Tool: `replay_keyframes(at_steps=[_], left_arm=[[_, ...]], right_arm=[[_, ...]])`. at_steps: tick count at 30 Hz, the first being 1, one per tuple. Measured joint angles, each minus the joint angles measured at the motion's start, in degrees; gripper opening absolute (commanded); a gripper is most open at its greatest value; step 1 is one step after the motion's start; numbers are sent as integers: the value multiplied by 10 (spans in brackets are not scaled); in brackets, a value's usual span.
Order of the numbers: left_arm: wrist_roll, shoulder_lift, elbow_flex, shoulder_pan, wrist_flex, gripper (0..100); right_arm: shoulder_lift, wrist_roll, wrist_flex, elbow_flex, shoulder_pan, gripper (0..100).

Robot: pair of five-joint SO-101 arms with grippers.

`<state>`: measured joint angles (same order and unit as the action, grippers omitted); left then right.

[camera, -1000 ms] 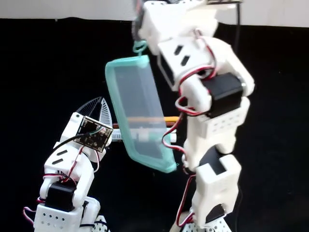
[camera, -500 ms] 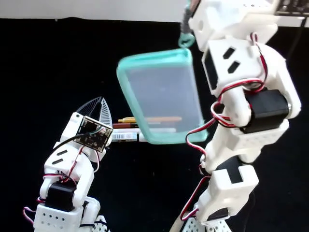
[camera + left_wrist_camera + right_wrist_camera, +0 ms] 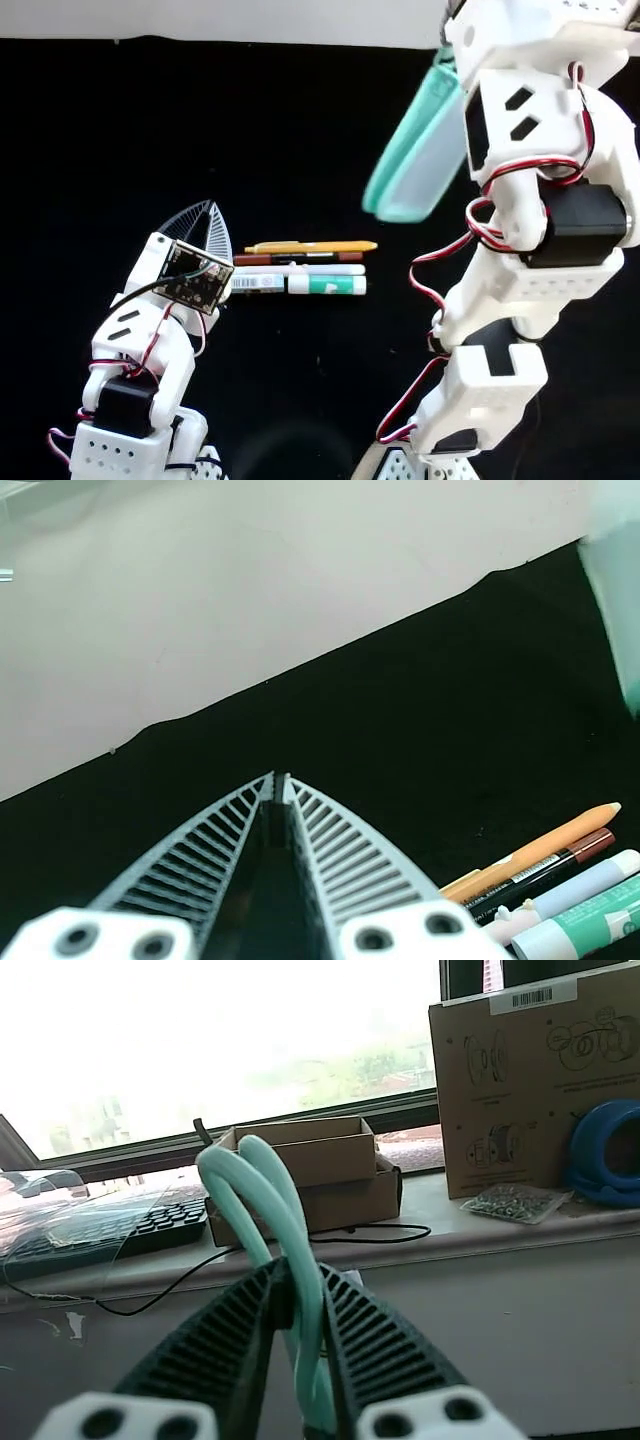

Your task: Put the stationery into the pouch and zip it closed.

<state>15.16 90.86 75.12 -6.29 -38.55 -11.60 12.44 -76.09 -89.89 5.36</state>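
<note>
Teal pouch [image 3: 415,150] hangs high over the right side of the black surface [image 3: 120,130]. It's clamped near its top in the right pincer [image 3: 295,1282], which bites down on the teal strap loop. A sec ago it dangled lower and nearer the middle, flat face to the overhead cam, right in front of the stationery [image 3: 300,270]. Since then the right arm has swung it up and off to the right, so it now shows edge-on, well apart from the row below. That uncovers all five pieces, from the yellow pen [image 3: 310,246] on the far side to the white-and-green stick [image 3: 327,286] on the near side. They lie side by side on the surface, none inside yet. So prob. loading hasn't begun, and the pouch needs to come back down first. Left pincer [image 3: 205,225] hasn't budged: clenched on nothing, near the row's left end.

Hard to tell whether the zip is open, w/ the pouch edge-on. Right pincer's tips are cut off at the top of the overhead view. From the left wrist cam the pens run out of frame.
</note>
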Motion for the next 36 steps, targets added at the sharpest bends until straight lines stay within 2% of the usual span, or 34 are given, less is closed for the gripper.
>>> replay_keyframes(at_steps=[14, 27, 36], left_arm=[[0, 0, 0, 0, 0, 7], [0, 0, 0, 0, 0, 7], [0, 0, 0, 27, 0, 7]], right_arm=[[0, 0, 0, 0, 6, 6], [1, 0, -4, 84, 125, 6], [1, 0, -19, 84, 163, 6]])
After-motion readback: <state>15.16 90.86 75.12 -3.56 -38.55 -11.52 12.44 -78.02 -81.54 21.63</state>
